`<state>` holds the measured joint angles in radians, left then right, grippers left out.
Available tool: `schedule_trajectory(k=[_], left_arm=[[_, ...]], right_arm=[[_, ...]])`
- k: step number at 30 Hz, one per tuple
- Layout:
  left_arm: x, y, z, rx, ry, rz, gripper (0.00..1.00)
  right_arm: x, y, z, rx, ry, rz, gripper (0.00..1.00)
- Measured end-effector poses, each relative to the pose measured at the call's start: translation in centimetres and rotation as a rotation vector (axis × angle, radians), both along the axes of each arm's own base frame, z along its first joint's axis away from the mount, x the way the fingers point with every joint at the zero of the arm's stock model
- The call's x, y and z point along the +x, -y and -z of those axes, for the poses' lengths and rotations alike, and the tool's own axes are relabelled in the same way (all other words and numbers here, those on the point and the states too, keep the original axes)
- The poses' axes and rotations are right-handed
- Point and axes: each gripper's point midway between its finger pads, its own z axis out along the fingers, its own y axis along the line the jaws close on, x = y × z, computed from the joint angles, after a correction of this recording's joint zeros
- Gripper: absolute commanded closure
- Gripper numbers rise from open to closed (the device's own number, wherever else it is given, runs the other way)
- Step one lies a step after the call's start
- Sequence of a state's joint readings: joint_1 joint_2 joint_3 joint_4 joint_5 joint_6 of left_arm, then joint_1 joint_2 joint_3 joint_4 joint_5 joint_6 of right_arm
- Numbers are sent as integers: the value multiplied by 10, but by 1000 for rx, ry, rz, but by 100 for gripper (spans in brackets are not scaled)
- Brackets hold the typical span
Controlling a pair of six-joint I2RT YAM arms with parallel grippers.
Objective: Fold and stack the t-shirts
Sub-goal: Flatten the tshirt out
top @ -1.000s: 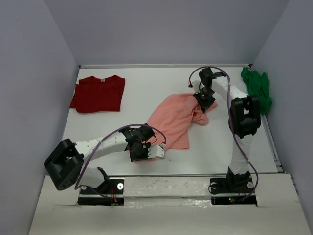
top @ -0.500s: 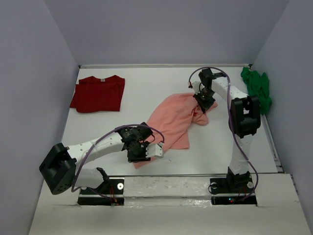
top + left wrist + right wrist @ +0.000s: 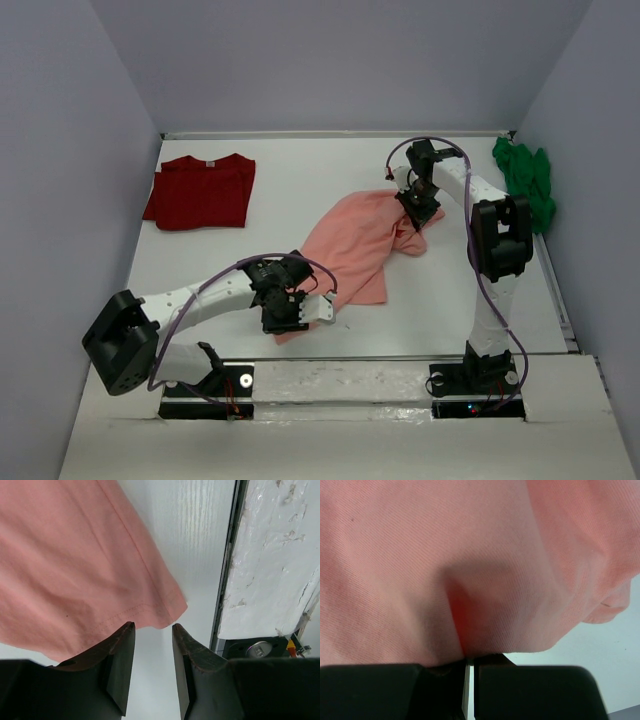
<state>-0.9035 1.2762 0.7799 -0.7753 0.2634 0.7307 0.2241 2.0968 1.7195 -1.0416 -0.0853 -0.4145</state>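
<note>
The salmon-pink t-shirt (image 3: 350,245) is lying slantwise at mid-table (image 3: 300,165), partly spread, running from close to the near edge towards the far-right corner. The R gripper (image 3: 418,212) is clamping a bunch of cloth at the shirt's far end, jaws all but closed w/ fabric pinched between them. The L gripper (image 3: 152,627) is being held part-open just behind the near hem corner. Nothing is gripped, and the corner is lying ahead of the fingertips, not between them. The dark red t-shirt (image 3: 200,190) is lying folded at the far-left corner, and the green t-shirt (image 3: 525,180) is bunched at the far-right corner. Step in hand, as judged: the pink shirt is being spread flat prior to folding. Recommended procedure: the hem corner is best re-taken on a low, flat approach, one cloth layer only, w/ tension being applied away from the R gripper so that wrinkles are drawn out. Snagging on the near-edge rail is to be avoided. Diff. vs. one sec. earlier: the L jaws, then nearly closed, are now standing apart; the near corner is now showing on the table below the gripper; the R gripper and the other shirts are unchanged.
</note>
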Motion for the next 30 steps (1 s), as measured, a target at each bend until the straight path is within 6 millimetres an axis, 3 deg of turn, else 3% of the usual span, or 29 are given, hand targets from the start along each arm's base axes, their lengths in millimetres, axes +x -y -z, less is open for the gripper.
schedule_trajectory(k=[12,30], left_arm=[[-11,1,15,66,-48,43,55],[-7,3,23,88,-39,28,56]], right_arm=[[0,1,0,-4,0,0,100],[-3,2,4,-11,-7,-7,100]])
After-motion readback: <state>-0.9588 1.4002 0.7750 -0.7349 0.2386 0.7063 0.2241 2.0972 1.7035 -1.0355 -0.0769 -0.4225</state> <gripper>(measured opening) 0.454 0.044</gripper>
